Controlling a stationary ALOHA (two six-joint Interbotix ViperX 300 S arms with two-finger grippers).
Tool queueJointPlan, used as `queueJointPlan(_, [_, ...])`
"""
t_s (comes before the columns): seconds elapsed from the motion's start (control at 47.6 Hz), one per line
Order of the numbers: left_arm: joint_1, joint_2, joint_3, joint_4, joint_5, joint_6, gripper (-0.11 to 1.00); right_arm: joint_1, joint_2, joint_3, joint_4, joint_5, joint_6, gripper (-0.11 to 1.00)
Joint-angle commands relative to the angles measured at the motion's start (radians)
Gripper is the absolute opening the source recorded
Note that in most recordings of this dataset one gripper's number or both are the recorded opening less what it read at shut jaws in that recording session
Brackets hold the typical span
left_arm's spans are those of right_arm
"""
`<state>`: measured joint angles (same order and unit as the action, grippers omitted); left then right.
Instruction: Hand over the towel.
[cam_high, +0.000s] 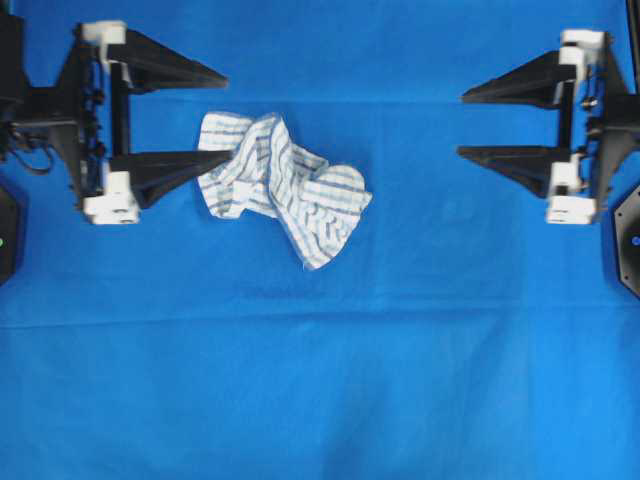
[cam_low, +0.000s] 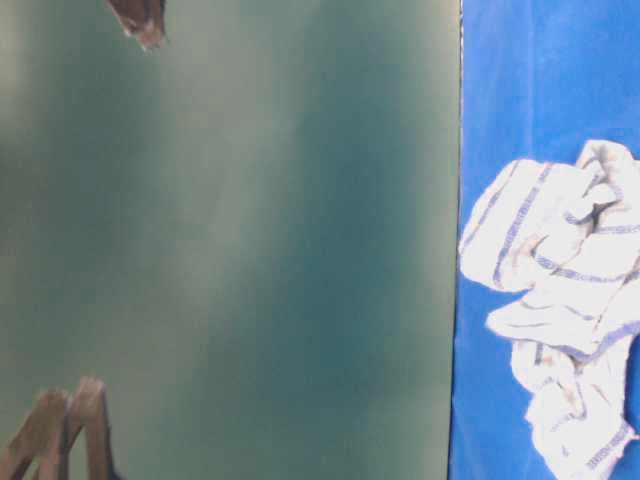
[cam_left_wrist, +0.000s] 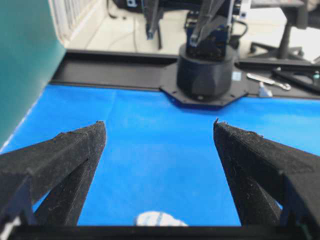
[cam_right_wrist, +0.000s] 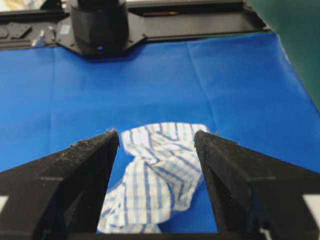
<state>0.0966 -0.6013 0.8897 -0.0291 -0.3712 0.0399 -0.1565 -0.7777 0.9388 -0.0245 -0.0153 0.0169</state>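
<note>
The towel, white with thin blue and grey stripes, lies crumpled on the blue sheet, left of the middle. My left gripper is open and empty. In the overhead view its nearer finger overlaps the towel's left edge. In the left wrist view only a scrap of towel shows low between the fingers. My right gripper is open and empty at the far right, well apart from the towel. In the right wrist view the towel shows between the open fingers.
The blue sheet covers most of the table. The right arm's black base and the left arm's base stand at opposite ends. A green wall borders one side, with the towel beside it.
</note>
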Motion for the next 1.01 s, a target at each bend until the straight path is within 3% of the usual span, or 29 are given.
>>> queueJointPlan(0.0, [-0.002, -0.077, 0.012, 0.0, 0.02, 0.003, 0.93, 0.002, -0.052, -0.009, -0.002, 0.051, -0.002, 0.68])
queueJointPlan(0.168, [-0.002, -0.245, 0.066, 0.0, 0.137, 0.006, 0.92, 0.002, -0.184, 0.015, 0.0, 0.169, -0.002, 0.68])
queueJointPlan(0.399, [-0.002, -0.439, 0.164, 0.002, 0.264, 0.006, 0.92, 0.002, -0.339, 0.13, -0.002, 0.204, -0.002, 0.68])
queueJointPlan(0.693, [0.0, -0.621, 0.374, 0.002, 0.261, 0.005, 0.92, 0.002, -0.468, 0.344, 0.0, 0.092, 0.005, 0.68])
queueJointPlan(0.987, [0.0, -0.666, 0.445, 0.002, 0.25, 0.005, 0.92, 0.0, -0.459, 0.362, 0.005, 0.072, 0.008, 0.68])
